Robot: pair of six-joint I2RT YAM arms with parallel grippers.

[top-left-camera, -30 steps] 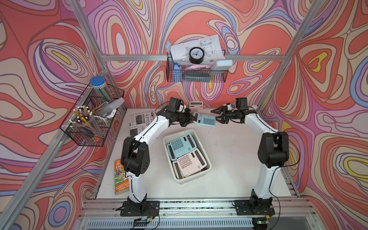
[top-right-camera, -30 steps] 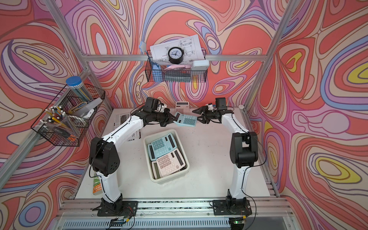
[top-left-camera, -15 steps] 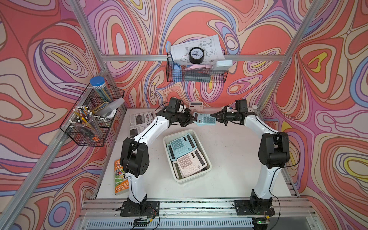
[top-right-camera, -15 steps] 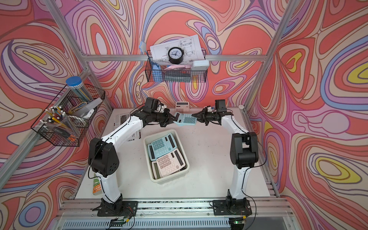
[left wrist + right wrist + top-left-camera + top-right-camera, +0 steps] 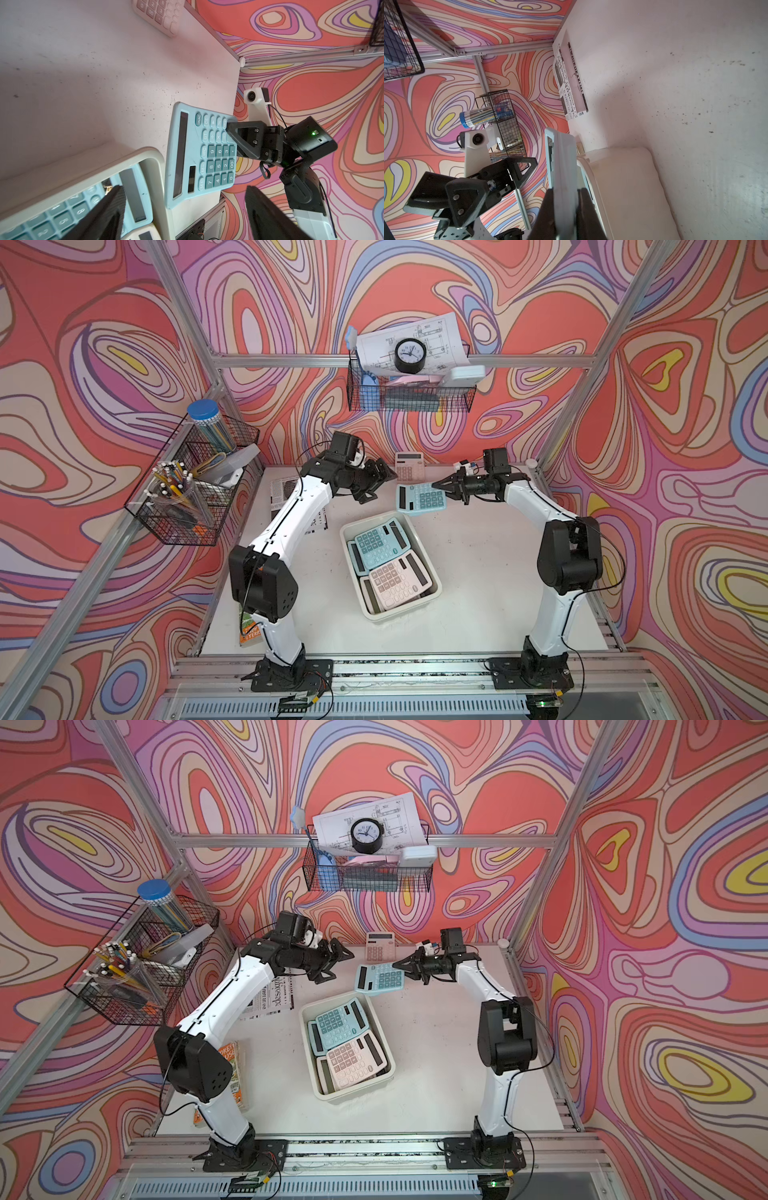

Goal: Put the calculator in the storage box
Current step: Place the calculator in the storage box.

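Note:
A light blue calculator (image 5: 419, 498) (image 5: 380, 978) hangs in the air behind the storage box, keys up. My right gripper (image 5: 441, 486) (image 5: 400, 965) is shut on its right edge, and in the right wrist view the fingers (image 5: 550, 207) clamp the calculator (image 5: 562, 166) edge-on. My left gripper (image 5: 380, 485) (image 5: 336, 965) stands open just left of the calculator, not touching it. In the left wrist view the calculator (image 5: 199, 153) lies ahead of the spread fingers (image 5: 266, 207). The cream storage box (image 5: 399, 611) (image 5: 357, 1091) (image 5: 83, 168) (image 5: 623, 176) holds several calculators.
A pink calculator (image 5: 409, 466) (image 5: 379, 946) lies at the table's back edge. A newspaper (image 5: 286, 493) lies under my left arm and a book (image 5: 249, 630) at the front left. Black wire baskets hang on the left wall (image 5: 195, 489) and the back wall (image 5: 409, 393).
My right gripper has moved in and shut on the calculator's right edge. My left gripper has opened, let go of the calculator and drawn back a little to the left.

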